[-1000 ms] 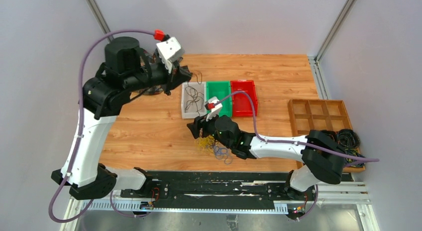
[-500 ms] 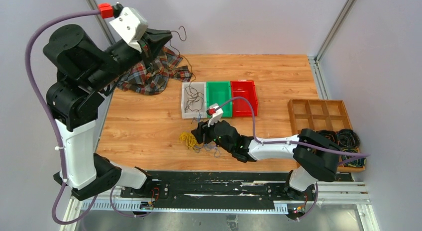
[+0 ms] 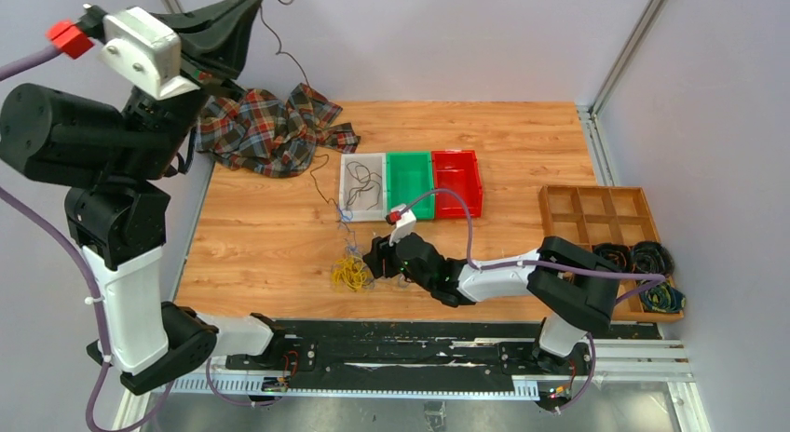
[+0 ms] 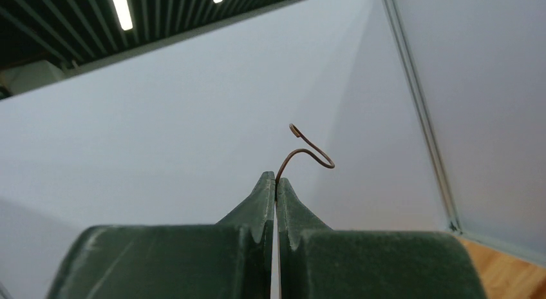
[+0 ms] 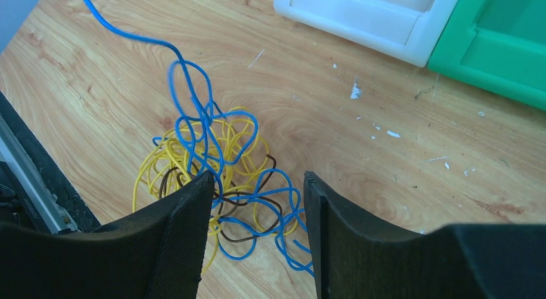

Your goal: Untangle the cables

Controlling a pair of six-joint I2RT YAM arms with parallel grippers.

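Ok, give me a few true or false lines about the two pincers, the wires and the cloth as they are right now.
1. The left pincer is shut on a thin wire. True.
2. The right pincer is clamped on the tangle. False: its jaws stand open over the tangle.
3. The white bin holds dark wires. True.
4. The cloth lies in the red bin. False: it lies at the far left corner of the table.
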